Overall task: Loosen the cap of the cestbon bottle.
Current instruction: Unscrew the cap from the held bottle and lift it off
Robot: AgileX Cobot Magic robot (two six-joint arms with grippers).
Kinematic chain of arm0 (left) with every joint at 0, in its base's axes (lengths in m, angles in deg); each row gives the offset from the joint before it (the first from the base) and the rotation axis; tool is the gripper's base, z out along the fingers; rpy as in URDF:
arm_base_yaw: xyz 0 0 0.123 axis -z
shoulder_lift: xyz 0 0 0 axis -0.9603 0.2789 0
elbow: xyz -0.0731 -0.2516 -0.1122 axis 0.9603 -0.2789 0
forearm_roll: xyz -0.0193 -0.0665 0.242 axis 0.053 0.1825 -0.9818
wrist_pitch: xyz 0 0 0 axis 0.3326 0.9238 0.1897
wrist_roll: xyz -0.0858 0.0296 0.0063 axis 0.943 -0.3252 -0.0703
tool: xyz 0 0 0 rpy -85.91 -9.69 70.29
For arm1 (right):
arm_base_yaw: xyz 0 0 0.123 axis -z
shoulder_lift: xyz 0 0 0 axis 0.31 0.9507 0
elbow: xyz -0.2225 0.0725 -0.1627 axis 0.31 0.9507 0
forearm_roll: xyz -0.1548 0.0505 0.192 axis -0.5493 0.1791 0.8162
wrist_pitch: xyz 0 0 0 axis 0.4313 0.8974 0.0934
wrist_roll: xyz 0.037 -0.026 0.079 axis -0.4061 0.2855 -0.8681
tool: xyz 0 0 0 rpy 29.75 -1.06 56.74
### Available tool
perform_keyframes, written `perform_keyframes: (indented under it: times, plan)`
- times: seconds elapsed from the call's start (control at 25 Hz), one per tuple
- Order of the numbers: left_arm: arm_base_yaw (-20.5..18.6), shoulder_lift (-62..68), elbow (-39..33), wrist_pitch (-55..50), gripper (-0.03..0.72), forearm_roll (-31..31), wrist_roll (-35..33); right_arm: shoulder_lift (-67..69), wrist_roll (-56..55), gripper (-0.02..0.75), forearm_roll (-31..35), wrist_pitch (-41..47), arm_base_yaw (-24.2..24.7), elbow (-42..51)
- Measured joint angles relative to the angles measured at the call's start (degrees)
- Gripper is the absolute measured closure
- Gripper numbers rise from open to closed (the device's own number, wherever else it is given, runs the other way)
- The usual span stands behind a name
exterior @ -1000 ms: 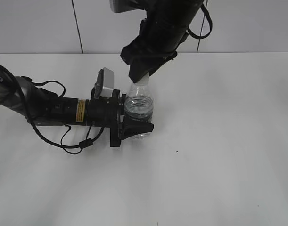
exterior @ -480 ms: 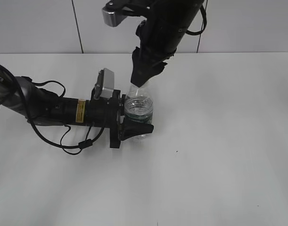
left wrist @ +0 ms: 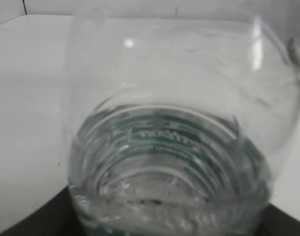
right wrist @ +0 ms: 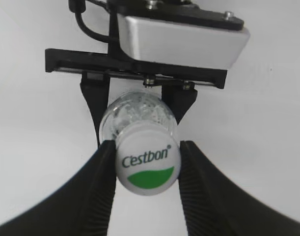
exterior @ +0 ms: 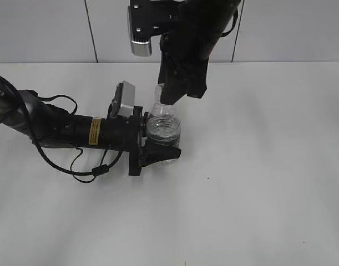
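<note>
On the white surface, the small clear plastic cestbon bottle stands clamped low by the left gripper. The right gripper has its fingers pinching the round white green-patched cap; twist squarely about the neck, keeping the body braced.

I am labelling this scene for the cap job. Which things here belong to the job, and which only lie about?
Belong to the job:
cap
cestbon bottle
right gripper, closed on the cap
left gripper, holding the bottle's body

Only lying about:
nothing else on the white table
</note>
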State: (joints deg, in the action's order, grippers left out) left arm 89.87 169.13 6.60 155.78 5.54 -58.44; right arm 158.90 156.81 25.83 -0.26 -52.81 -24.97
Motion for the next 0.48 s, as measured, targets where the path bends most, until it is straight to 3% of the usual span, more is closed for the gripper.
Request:
perform_keyframes:
  times: [0.2, 0.48]
  plan:
    - [0.0, 0.0, 0.0, 0.06, 0.282, -0.06, -0.05, 0.0, 6.17, 0.44, 0.0, 0.02, 0.0, 0.0]
    - [0.0, 0.0, 0.0, 0.11, 0.282, -0.36, -0.05, 0.05, 5.39, 0.44, 0.01, 0.02, 0.0, 0.0]
